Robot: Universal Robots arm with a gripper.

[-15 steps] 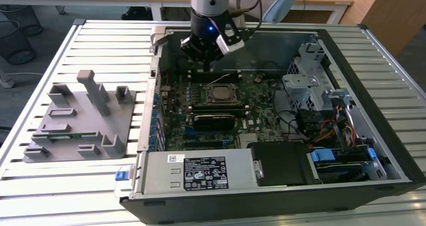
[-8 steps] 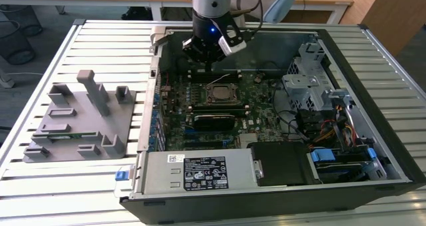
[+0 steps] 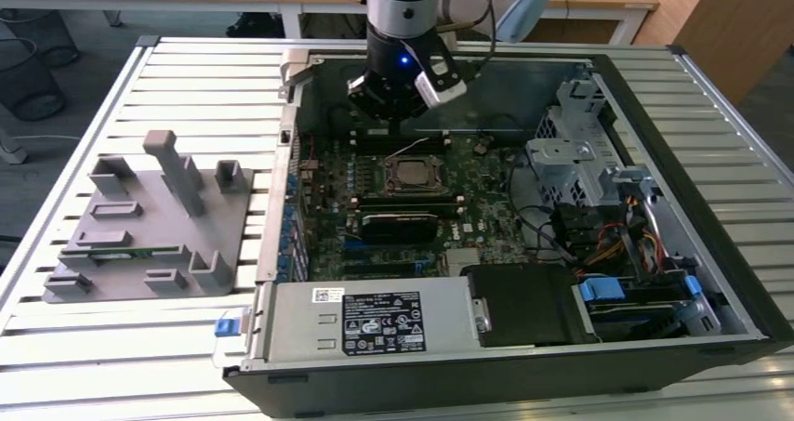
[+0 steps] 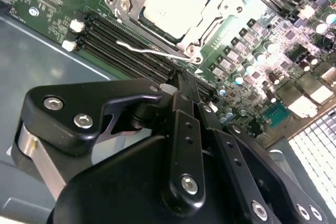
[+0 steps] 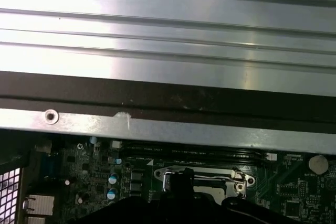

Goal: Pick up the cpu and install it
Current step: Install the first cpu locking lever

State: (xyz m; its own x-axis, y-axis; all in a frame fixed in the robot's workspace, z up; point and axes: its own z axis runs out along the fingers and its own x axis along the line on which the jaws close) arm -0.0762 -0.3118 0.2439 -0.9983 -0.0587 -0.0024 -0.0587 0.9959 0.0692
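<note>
Now, scene: an open computer case [image 3: 732, 282] lies on a slatted metal table [image 3: 149, 347]; a grey moulded fixture tray [image 3: 149, 226] sits on the table at the exterior view's left, close beside the case
Arm: the silver-and-black robot arm [image 3: 400, 12] reaches down into the far part of the case; a blue light glows on its wrist
Gripper: the gripper [image 3: 394, 124] hangs over the far edge of the motherboard [image 3: 484, 207], above the memory slots [image 4: 121, 51]; in the second wrist view the black fingers [image 4: 184, 124] lie pressed close together with nothing between them; narrow and empty
Cpu: the cpu [image 4: 176, 6] sits flat inside the socket frame [image 4: 126, 3] near the middle of the motherboard; its pale metal top faces up; in the exterior view it lies just nearer than the gripper, apart from it [image 3: 408, 173]
Lever: a thin wire lever [image 4: 152, 50] stands raised from the socket's corner, reaching over the memory slots
Elsewhere in case: a power supply [image 3: 372, 323] fills the near left corner; a metal drive cage [image 3: 571, 156] stands at the exterior view's right; bundled cables [image 3: 608, 244] run near it
</note>
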